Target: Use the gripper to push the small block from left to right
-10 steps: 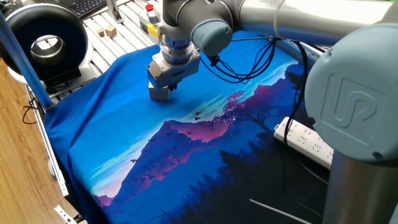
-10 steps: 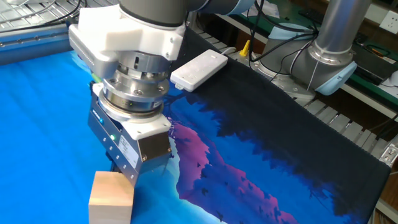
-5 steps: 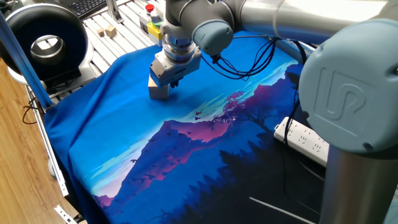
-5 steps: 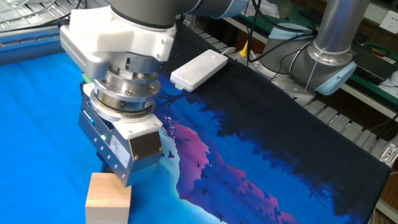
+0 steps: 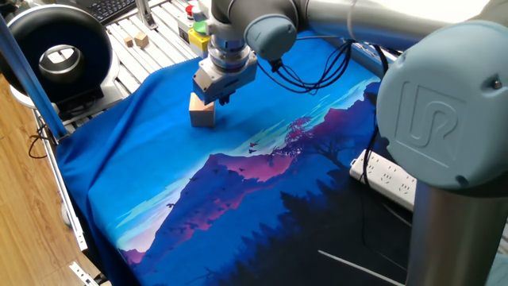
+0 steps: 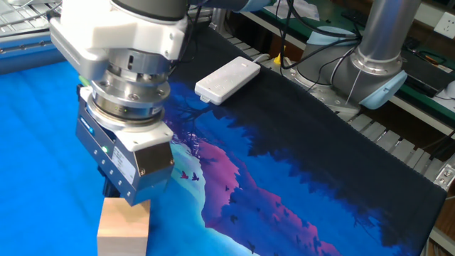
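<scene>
The small block [image 5: 202, 112] is a pale tan wooden cube on the blue printed cloth [image 5: 159, 183], at the cloth's far left part. The gripper [image 5: 215, 97] hangs on the grey arm just above and behind the block's top right edge. In the other fixed view the block [image 6: 123, 226] sits at the bottom left, and the gripper [image 6: 114, 190] is right above its far edge. The gripper's body hides most of the dark fingers, but they are nearly shut; I cannot tell whether they touch the block.
A white power strip [image 5: 389, 179] lies at the cloth's right edge; it also shows in the other fixed view [image 6: 227, 78]. Two tiny wooden cubes [image 5: 141, 38] and a black round device [image 5: 59, 52] sit beyond the cloth's far left. Black cables [image 5: 317, 79] hang from the arm.
The gripper has drifted toward the cloth's far side, off the block's side. The block has stayed almost where it was.
</scene>
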`<state>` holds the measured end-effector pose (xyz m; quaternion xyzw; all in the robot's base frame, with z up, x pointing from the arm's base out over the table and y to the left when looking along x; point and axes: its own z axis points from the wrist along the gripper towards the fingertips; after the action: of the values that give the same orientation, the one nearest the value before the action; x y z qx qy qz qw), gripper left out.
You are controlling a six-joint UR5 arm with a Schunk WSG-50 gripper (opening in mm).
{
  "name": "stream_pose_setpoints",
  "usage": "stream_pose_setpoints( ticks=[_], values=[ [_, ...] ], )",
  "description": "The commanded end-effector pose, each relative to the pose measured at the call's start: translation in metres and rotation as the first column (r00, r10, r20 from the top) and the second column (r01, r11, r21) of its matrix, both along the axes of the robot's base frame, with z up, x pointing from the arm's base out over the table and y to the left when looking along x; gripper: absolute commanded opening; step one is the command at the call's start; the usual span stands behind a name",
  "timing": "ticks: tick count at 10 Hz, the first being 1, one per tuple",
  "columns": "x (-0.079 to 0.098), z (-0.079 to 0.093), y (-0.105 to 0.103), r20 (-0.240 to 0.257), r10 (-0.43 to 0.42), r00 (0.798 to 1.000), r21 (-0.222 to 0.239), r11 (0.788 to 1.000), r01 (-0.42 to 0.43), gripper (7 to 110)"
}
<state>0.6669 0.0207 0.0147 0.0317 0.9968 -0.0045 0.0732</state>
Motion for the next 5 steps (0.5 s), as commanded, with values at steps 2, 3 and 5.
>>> stream_pose_setpoints(
  ticks=[2, 3, 5],
  values=[
    [0.0017, 0.0081, 0.0024, -0.002, -0.016, 1.0, 0.013, 1.0, 0.016, 7],
    [0.0016, 0.0089, 0.0054, -0.003, -0.022, 1.0, 0.018, 1.0, 0.022, 7],
    [0.0001, 0.0134, 0.0038, -0.02, -0.021, 1.0, 0.013, 1.0, 0.021, 7]
  ],
)
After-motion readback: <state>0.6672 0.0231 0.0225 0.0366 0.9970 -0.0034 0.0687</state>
